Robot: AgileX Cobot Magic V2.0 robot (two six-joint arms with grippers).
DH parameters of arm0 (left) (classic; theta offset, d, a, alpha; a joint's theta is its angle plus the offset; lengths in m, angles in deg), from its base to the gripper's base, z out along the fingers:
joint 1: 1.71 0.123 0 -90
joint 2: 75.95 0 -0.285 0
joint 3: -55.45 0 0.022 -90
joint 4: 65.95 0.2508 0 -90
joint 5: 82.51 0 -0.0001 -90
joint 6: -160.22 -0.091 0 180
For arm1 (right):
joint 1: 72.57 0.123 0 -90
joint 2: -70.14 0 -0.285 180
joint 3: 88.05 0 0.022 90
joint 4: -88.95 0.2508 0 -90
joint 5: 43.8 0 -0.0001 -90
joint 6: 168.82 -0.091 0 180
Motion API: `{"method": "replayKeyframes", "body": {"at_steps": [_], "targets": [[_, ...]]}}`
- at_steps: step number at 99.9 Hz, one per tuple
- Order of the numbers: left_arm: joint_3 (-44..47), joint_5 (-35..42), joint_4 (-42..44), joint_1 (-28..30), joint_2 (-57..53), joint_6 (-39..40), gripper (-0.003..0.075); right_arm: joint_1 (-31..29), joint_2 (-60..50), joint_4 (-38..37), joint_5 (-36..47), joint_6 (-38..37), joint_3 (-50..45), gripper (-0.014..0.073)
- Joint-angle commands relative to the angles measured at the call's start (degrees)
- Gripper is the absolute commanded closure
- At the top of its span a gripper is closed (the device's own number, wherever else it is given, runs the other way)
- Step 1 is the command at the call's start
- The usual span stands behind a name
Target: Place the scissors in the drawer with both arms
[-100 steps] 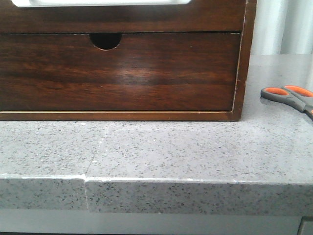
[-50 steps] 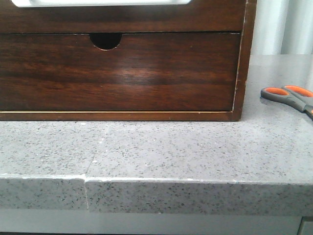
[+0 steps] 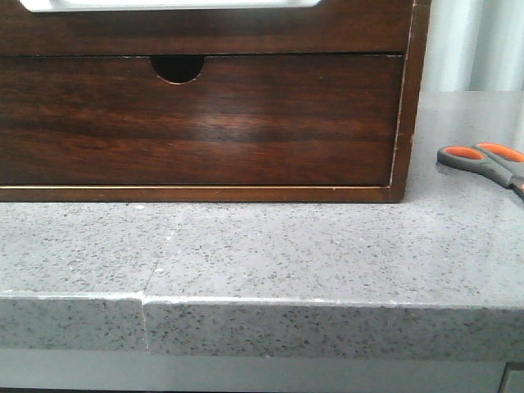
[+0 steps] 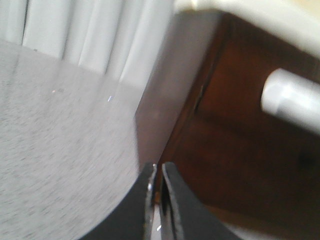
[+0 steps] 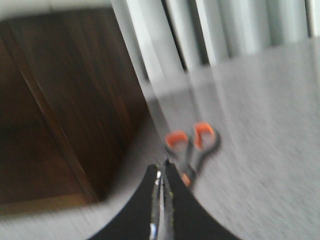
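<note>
While the scissors [image 3: 485,161] lie flat on the grey speckled bench [image 3: 270,246], just right of the wooden cabinet [image 3: 407,98] and apart from it, the left gripper [image 4: 157,176] and right gripper [image 5: 161,176] each show fingers nearly pressed together, holding nothing.

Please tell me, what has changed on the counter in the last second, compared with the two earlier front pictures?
Nothing has visibly changed in the front view. The scissors lie in the same place on the grey counter, to the right of the wooden cabinet, and nothing holds them. The drawer with the white handle and the lower drawer with the half-round notch are both shut, as before. No arm has entered this view.
</note>
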Motion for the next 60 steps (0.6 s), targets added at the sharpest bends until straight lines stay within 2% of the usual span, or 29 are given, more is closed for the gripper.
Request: {"method": "replayKeyframes", "body": {"at_steps": [1, 13, 20, 25, 43, 56, 60], "targets": [[1.11, 10.67, -14.52, -0.23, -1.67, 0.23, 0.0740, -0.12, -1.59, 9.49, 10.18, 0.12, -1.74, 0.0639], [0.99, 11.82, -31.05, -0.23, -1.67, 0.47, 0.0740, -0.12, -1.59, 20.25, 12.34, 0.03, -1.74, 0.0639], [0.99, 9.72, -43.25, -0.23, -1.67, 1.49, 0.0740, -0.12, -1.59, 26.13, 12.73, -0.01, -1.74, 0.0639], [0.68, 6.42, -47.64, -0.23, -1.67, 1.49, 0.0740, -0.01, -1.59, 29.94, 11.70, -0.01, -1.34, 0.0639], [-4.42, -6.53, -42.26, -0.23, 2.95, 1.49, 0.0739, -0.01, -0.32, 30.96, 6.85, 0.40, 4.49, 0.0638], [-10.25, -13.74, -44.26, -0.23, 12.79, 1.49, 0.0732, -0.01, 5.10, 30.26, 0.65, 4.37, 11.31, 0.0637], [-12.32, -16.12, -45.07, -0.23, 16.72, 1.49, 0.0707, -0.01, 7.14, 29.87, -0.87, 5.46, 13.66, 0.0637]]}}
